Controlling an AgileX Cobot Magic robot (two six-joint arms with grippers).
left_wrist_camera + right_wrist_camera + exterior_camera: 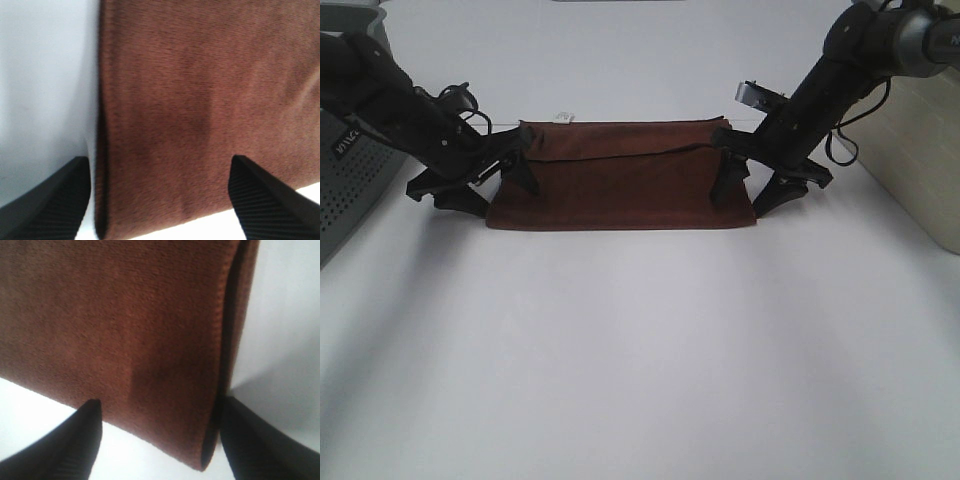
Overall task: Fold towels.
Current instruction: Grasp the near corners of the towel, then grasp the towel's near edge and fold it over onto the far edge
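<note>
While left fingers (50,205) and right fingers (65,450) stand open at each end of the towel (620,190), I'd pinch both layers evenly.

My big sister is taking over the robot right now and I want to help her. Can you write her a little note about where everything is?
Left fingers: open at the left short end of the reddish-brown rectangular terry towel, gripping nothing.
Right fingers: open at the right short end, gripping nothing.
Towel: lying on the white table, with the small white tag at the far edge.
Done: one lengthwise fold; the top layer stops short of the far edge.
Left: probably a fold across, end to end.
</note>
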